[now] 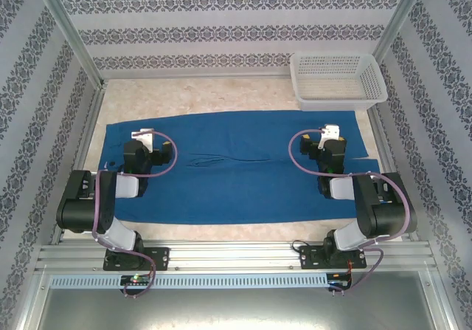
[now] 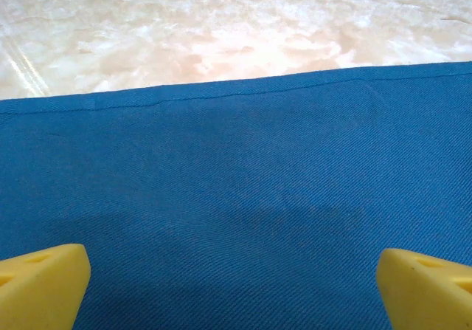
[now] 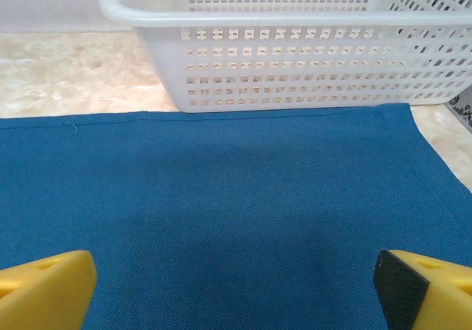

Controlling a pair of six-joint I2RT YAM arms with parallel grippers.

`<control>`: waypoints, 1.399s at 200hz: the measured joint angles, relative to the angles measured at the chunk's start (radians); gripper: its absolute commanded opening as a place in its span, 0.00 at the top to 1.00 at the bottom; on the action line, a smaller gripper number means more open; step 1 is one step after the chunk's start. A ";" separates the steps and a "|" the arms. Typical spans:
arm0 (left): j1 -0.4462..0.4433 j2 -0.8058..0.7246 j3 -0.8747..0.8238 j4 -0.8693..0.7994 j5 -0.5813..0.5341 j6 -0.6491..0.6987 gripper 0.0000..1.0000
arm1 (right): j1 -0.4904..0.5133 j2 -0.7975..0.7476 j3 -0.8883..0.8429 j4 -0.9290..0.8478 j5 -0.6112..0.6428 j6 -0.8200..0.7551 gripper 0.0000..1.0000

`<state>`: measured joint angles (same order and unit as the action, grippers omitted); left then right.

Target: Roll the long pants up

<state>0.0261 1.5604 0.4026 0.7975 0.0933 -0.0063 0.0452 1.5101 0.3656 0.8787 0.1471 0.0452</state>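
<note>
Lying flat across the table (image 1: 221,97), the pants (image 1: 236,171) sit beneath the left gripper (image 1: 143,135) and right gripper (image 1: 331,132) — both spread wide — basket (image 1: 338,81) just beyond their far edge.

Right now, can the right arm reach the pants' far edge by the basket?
Probably yes. The right gripper hovers open over the pants, with bare cloth up to the edge. The basket stands right behind that edge, so room looks tight.
</note>
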 measured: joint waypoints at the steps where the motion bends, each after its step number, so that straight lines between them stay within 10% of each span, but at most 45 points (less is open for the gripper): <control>1: 0.000 0.000 0.000 0.000 0.000 0.000 0.00 | 0.000 0.000 0.000 0.000 0.000 0.000 0.02; 163: -0.001 -0.007 0.011 -0.029 -0.050 -0.009 0.00 | -0.004 0.000 0.000 -0.015 -0.025 0.000 0.02; 240: 0.053 -0.254 0.628 -0.912 -0.320 -0.289 0.00 | -0.004 -0.008 0.008 -0.044 -0.025 0.000 0.02; 280: 0.138 -0.520 0.552 -1.255 -0.320 -0.531 0.00 | -0.005 -0.063 0.219 -0.368 -0.013 0.013 0.02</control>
<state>0.1638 1.0401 0.9546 -0.4580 -0.2272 -0.5377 0.0399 1.4475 0.5842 0.5106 0.1341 0.0578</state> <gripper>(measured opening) 0.998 0.977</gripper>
